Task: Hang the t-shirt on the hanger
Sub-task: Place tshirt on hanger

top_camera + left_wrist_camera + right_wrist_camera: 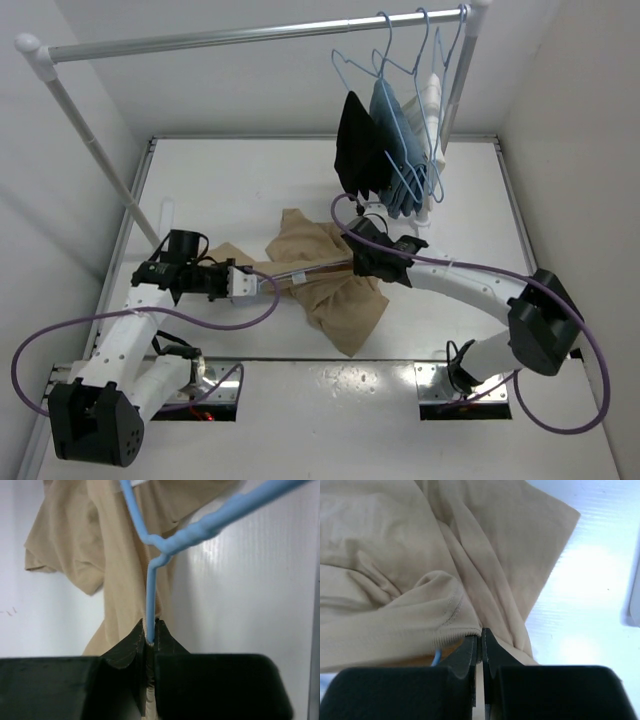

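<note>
The left pincer (150,636) is clamping tight on the hanger (200,528) wire, and the right pincer (481,639) is pinching the t-shirt (325,285) at a stitched edge. The t-shirt is lying bunched on the bench (250,180) between them.

The t-shirt (325,285) is soft tan cloth, matt, finely knitted, with a ribbed, stitched hem. The hanger (200,527) is thin wire under a smooth light-blue coating with a faint sheen. The left gripper (149,636) and the right gripper (480,640) have black matt fingers that look like plastic. The table (240,190) is white and glossy, with fine lines and glare. The rail (250,37) is bright, polished metal. On it hang 3 matt cloths, a black garment (355,145), a blue denim-like garment (395,135) and a white garment.
</note>
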